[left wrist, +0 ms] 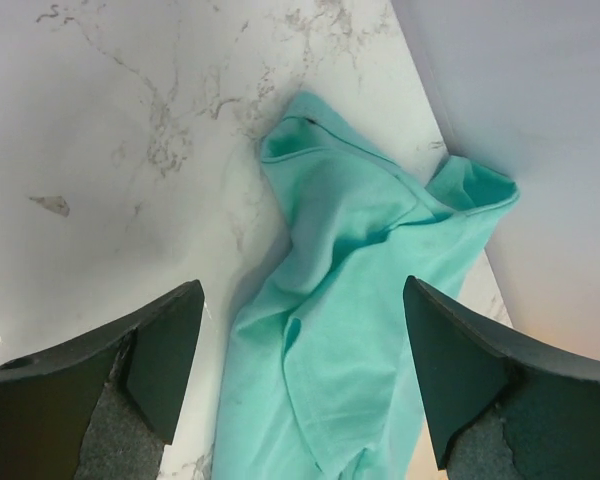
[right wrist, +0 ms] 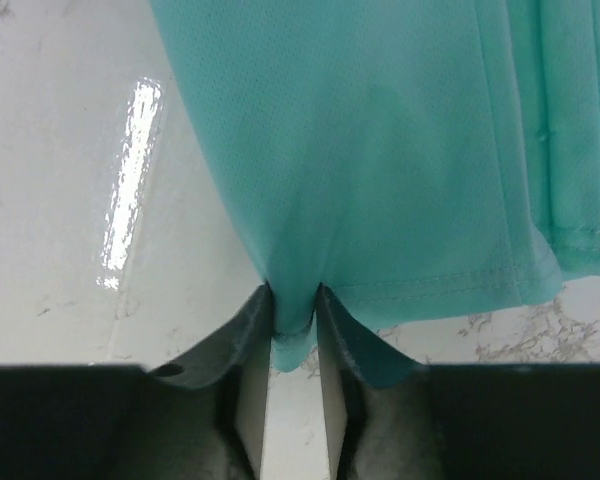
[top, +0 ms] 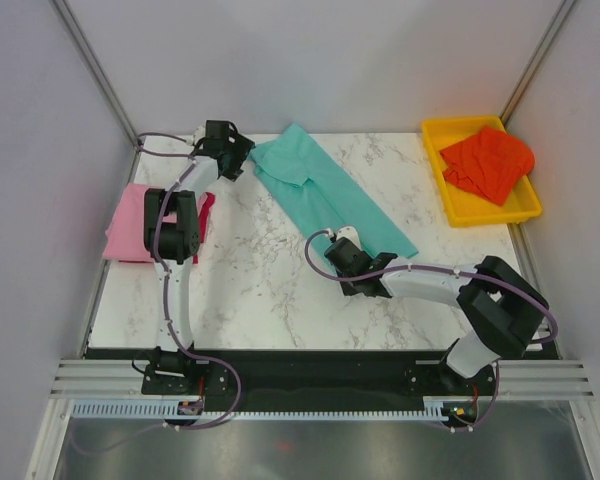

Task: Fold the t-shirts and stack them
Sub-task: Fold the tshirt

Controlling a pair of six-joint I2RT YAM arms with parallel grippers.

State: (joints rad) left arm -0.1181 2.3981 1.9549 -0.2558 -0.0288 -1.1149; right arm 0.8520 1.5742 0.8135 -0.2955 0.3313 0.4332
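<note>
The teal-turquoise t-shirt (top: pixel 330 190) lies as a long diagonal strip from back centre toward the middle of the table. My right gripper (right wrist: pixel 295 305) is shut on a corner of its hem (right wrist: pixel 380 180), also seen from above (top: pixel 348 250). My left gripper (top: pixel 242 160) is open at the shirt's far end, its fingers (left wrist: pixel 155 350) spread over the collar part (left wrist: pixel 350 260) without touching it. The pink t-shirt (top: pixel 130 225) lies folded at the left edge, with a strip of the crimson one (top: pixel 207 212) beside it under my left arm. The orange-red t-shirt (top: pixel 488 162) lies crumpled in the tray.
The yellow plastic tray (top: pixel 450 195) stands at the back right corner. Walls close in the table on the left, back and right. White marbled tabletop (top: pixel 250 280) shows between the arms.
</note>
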